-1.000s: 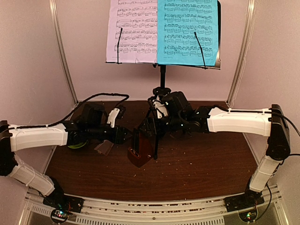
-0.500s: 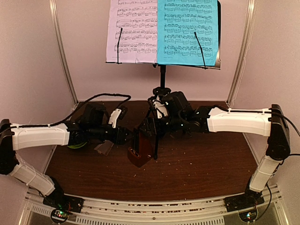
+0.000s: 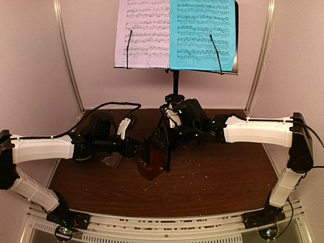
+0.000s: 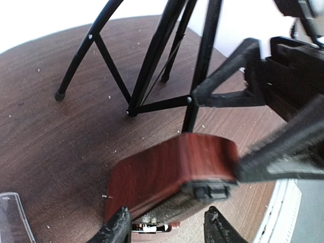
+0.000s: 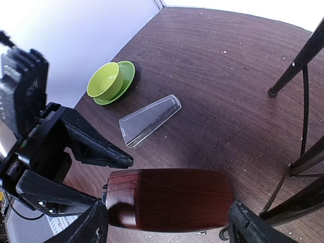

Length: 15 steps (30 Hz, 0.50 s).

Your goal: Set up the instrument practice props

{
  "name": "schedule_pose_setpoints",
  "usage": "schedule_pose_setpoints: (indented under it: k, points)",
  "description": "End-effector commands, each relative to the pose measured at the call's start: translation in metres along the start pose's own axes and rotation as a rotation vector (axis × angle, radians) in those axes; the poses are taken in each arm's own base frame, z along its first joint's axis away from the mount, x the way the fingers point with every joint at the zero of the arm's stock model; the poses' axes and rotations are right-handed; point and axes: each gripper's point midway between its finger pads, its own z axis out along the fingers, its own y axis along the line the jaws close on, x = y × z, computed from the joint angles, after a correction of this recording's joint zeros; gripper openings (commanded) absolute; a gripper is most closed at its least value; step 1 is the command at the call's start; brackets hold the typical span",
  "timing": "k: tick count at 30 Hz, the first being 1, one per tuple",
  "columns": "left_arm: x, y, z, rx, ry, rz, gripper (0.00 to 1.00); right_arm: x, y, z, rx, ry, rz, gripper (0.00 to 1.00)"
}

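The black music stand [image 3: 175,83] rises at the back of the table, with a white sheet [image 3: 142,33] and a cyan sheet [image 3: 202,33] on its desk. In front of its tripod stands the brown wooden metronome [image 3: 152,162], its front uncovered. My right gripper [image 5: 169,223] is open across the metronome [image 5: 172,197], one finger at each end of the wooden body. My left gripper [image 4: 167,223] is open just left of the metronome [image 4: 167,167], its fingertips either side of the open front face. The clear cover [image 5: 149,120] lies flat on the table to the left.
A lime-green bowl on a saucer [image 5: 107,81] sits at the table's left edge, largely behind my left arm in the top view. Tripod legs [image 4: 152,55] spread close behind the metronome. Crumbs dot the dark wooden table [image 3: 217,177].
My left arm has shifted slightly beside the metronome. The metronome, the cover and my right arm stay where they were.
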Motion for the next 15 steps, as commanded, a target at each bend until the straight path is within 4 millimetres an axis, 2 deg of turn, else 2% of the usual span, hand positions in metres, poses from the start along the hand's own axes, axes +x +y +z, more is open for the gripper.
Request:
schedule_pose_setpoints:
  k: [1, 5, 10, 15]
  points:
    - [-0.012, -0.011, -0.016, 0.033, -0.085, 0.074, 0.51, 0.002, -0.001, 0.001, 0.003, 0.004, -0.015, 0.83]
    - [-0.007, -0.001, -0.018, 0.006, -0.075, 0.029, 0.51, -0.013, 0.004, -0.011, -0.006, -0.069, -0.021, 0.86]
    - [-0.008, 0.015, -0.019, -0.044, -0.087, -0.016, 0.52, -0.037, 0.013, -0.035, -0.031, -0.212, -0.031, 0.96]
    - [-0.005, 0.029, -0.015, -0.082, -0.075, -0.052, 0.52, -0.04, 0.024, -0.044, -0.035, -0.26, -0.069, 0.97]
